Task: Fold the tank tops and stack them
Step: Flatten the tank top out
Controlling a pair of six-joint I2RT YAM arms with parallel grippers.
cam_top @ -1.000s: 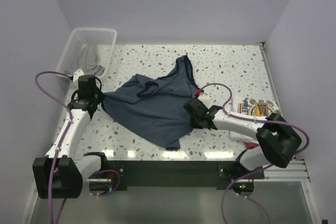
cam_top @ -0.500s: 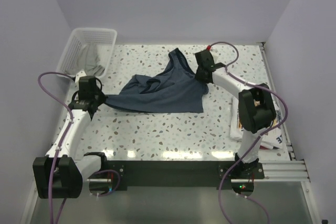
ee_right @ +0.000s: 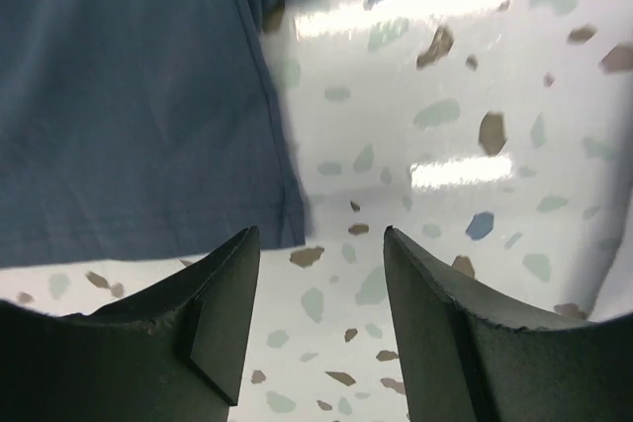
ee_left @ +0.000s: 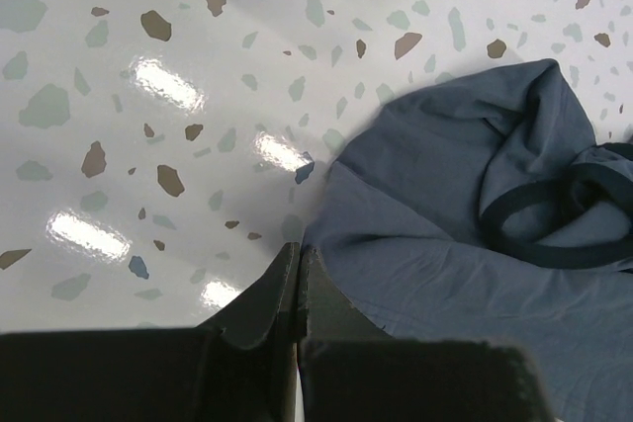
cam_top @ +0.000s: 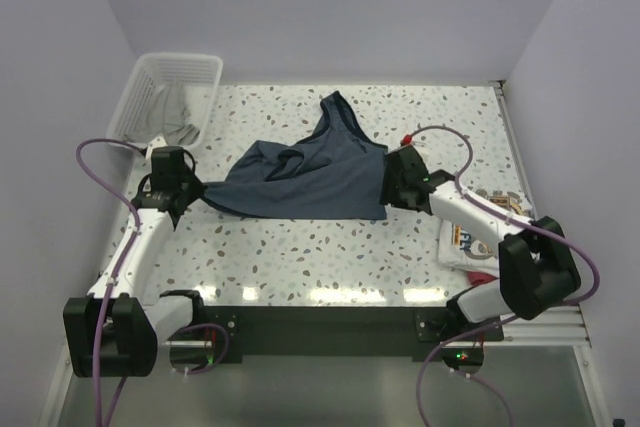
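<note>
The slate-blue tank top (cam_top: 310, 182) lies folded in a wide band across the middle of the table, one navy-trimmed strap pointing to the far side. My left gripper (cam_top: 190, 190) is shut on its left corner, and the left wrist view shows the cloth (ee_left: 445, 214) running up to my closed fingertips (ee_left: 299, 249). My right gripper (cam_top: 390, 182) hangs open just off the cloth's right edge. In the right wrist view its jaws (ee_right: 321, 234) stand apart over bare table beside the blue hem (ee_right: 129, 96). The white tank top (cam_top: 462, 244) lies folded at the right, partly under my right arm.
A white mesh basket (cam_top: 205, 72) stands at the far left corner with a grey cloth (cam_top: 180, 112) in it. Walls close in the table on the left, back and right. Purple cables loop from both arms.
My right gripper carried the blue top's near edge to the far side, then drew back to the right edge and opened, letting the cloth go. The left gripper has stayed put.
</note>
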